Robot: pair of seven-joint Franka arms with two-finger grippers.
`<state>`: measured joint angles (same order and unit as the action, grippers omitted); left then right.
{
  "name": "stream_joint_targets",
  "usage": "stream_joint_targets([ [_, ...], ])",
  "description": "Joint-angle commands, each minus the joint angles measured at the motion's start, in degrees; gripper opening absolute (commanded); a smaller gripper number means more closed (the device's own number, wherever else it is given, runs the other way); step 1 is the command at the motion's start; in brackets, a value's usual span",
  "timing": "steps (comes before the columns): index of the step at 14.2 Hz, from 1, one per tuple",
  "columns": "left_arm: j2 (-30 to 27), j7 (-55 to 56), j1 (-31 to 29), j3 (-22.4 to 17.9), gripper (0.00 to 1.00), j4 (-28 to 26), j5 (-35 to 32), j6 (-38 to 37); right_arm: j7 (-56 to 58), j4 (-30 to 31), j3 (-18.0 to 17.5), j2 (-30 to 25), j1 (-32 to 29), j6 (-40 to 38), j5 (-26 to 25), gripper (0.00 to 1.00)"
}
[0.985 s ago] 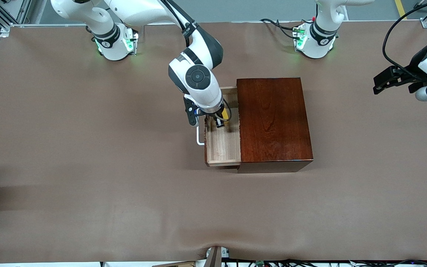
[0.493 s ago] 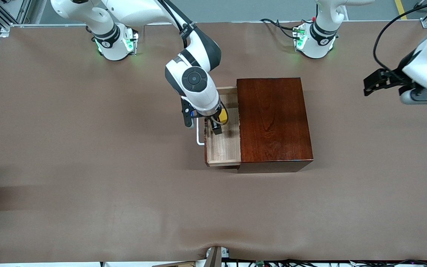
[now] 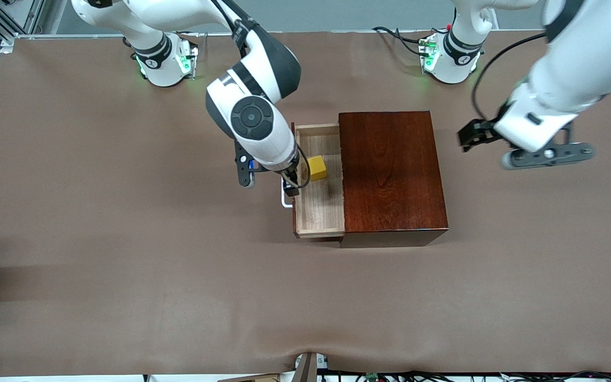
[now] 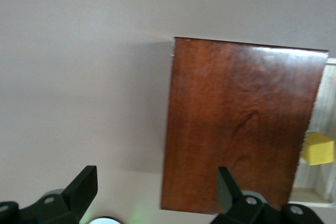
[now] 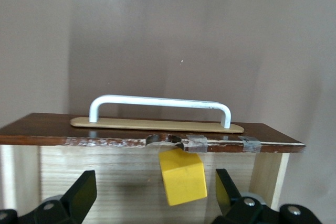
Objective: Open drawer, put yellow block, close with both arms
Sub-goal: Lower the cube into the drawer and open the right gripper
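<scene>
Two white arms work over one long table [image 3: 125, 254] covered in a brown matte sheet, slightly rippled at the edge nearest the front camera; grey floor, metal framing and loose cables show past the edge where the green-lit bases stand.

The right arm [image 3: 252, 114] reaches from its base and bends down over the drawer's front edge. The right gripper [image 3: 290, 187] hangs just above the handle end of the drawer, fingers [image 5: 79, 195] spread wide with nothing between them — the yellow block sits free below and between them in the right wrist view.

The left arm [image 3: 560, 85] is raised over bare table toward its own end, beside the box and apart from it. The left gripper [image 4: 157, 195] hangs there with its fingers wide apart and empty.

The box [image 3: 390, 172] is dark glossy reddish-brown, its long axis running from the bases' edge toward the front camera. The drawer [image 3: 319, 209] is pulled out toward the right arm's end of the table, its light wood floor exposed. Its white bar handle [image 5: 160, 108] lies along the drawer front, parallel to the box's long axis.

The yellow block [image 3: 316, 167] rests on the drawer floor, in the half farther from the front camera — slightly turned against the drawer's walls.
</scene>
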<state>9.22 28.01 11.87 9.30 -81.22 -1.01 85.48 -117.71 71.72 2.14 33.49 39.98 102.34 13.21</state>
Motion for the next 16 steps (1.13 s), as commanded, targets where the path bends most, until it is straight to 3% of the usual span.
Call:
stream_joint_targets([
  [1, 2.1, 9.0, 3.3, -0.1, 1.0, 2.0, 0.6, 0.0, 2.5, -3.8, -1.0, -0.6, -4.0, -3.5, -0.1, 1.0],
  [6, 6.0, 31.6, 12.2, -0.2, 1.0, 2.1, 0.5, 0.4, 16.3, -3.8, -1.2, -4.2, -11.2, -8.5, 0.0, 1.0],
  [16, 15.1, 78.9, 24.9, -0.2, 1.0, 2.2, 0.4, 17.2, 36.7, -3.9, -1.1, -10.1, -22.9, -18.5, -0.1, 1.0],
])
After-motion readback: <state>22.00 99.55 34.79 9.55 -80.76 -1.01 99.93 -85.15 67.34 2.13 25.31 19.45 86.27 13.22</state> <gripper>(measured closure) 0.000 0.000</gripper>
